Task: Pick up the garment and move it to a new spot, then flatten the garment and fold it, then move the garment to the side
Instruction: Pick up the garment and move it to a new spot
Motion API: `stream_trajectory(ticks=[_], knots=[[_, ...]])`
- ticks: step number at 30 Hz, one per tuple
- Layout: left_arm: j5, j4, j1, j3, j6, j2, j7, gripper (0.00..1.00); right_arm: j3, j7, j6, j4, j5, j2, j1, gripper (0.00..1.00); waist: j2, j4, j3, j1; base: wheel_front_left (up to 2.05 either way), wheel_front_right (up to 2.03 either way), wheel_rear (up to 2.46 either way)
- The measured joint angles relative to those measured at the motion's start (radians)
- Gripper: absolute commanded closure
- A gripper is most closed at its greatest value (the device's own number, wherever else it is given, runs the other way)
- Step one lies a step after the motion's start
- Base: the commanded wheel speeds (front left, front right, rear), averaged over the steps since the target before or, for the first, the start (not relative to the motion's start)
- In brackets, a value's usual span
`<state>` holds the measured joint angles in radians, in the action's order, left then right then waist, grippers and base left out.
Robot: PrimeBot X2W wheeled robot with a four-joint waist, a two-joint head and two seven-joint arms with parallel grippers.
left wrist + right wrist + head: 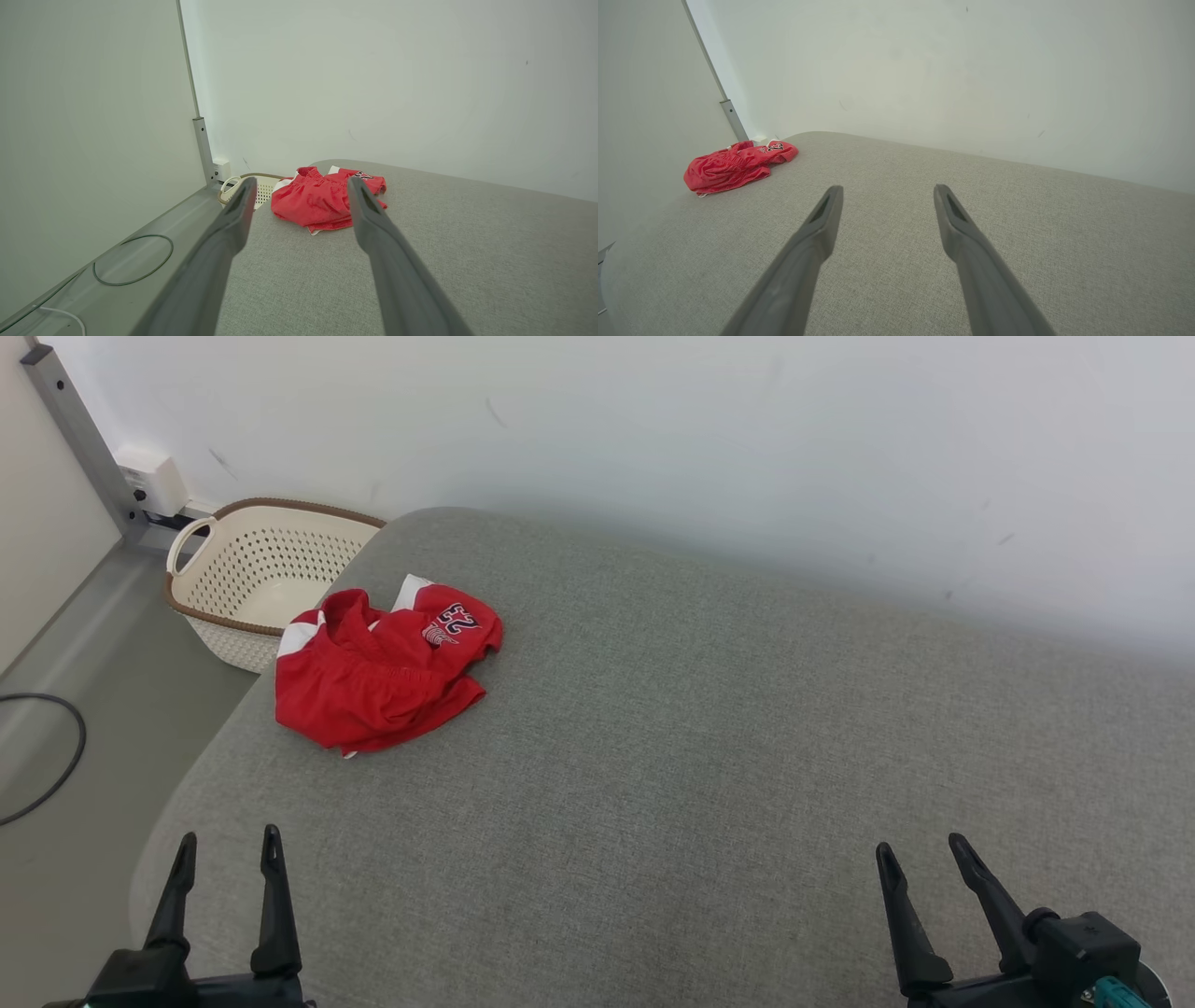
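Red garment (383, 677), crumpled, on grey fabric-topped table (700, 737); my left end effector (230, 836) and right end effector (921, 845) both spread, holding nothing.
Head view: garment bunched near the table's far left corner, just beside a white basket (233, 644); both end effectors low at the near edge, well apart from it. Left wrist view: garment (313, 200) lies ahead, seen between my spread fingers (233, 219), untouched. Right wrist view: garment (733, 165) far off to the left; fingers (957, 224) parted above the table.

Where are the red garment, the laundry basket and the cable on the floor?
red garment (373, 686), head view, middle of the crumpled cloth.
laundry basket (280, 551), head view, its perforated inner wall.
cable (83, 742), head view, right bend of its loop.
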<state>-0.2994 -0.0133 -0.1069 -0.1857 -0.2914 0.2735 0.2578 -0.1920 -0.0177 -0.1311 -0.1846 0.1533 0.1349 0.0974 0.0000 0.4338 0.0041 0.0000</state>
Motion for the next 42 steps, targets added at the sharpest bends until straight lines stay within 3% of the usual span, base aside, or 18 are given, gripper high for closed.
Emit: stream_trajectory(ticks=[11,20,30,37,42], knots=[[-0.014,0.004,-0.059,0.025,-0.009,0.008,-0.003,0.0,0.0,0.002,0.0,-0.002,0.007,0.0,-0.008,0.0,0.0,-0.013,0.014,0.0,0.0,0.0,0.0],[-0.022,0.048,-0.345,0.06,0.018,0.058,-0.065,0.0,-0.011,0.027,0.0,-0.032,0.011,0.038,-0.051,0.0,0.0001,-0.046,0.081,0.0,0.0,0.0,0.0],[-0.083,0.419,-0.652,0.06,0.112,0.092,-0.171,0.0,-0.033,0.024,0.0,-0.053,0.028,0.097,-0.132,0.0,0.0002,-0.137,0.205,0.0003,0.0,0.0,0.0],[-0.124,0.699,-0.746,0.058,0.164,0.097,-0.229,0.0,-0.034,0.016,0.0,-0.048,0.035,0.115,-0.168,0.0,0.0003,-0.208,0.292,0.0004,0.0,0.0,0.0],[-0.144,0.815,-0.772,0.061,0.176,0.097,-0.262,0.0,-0.037,0.009,0.0,-0.044,0.039,0.126,-0.18,0.0,0.0003,-0.24,0.336,0.0003,0.0,0.0,0.0]])
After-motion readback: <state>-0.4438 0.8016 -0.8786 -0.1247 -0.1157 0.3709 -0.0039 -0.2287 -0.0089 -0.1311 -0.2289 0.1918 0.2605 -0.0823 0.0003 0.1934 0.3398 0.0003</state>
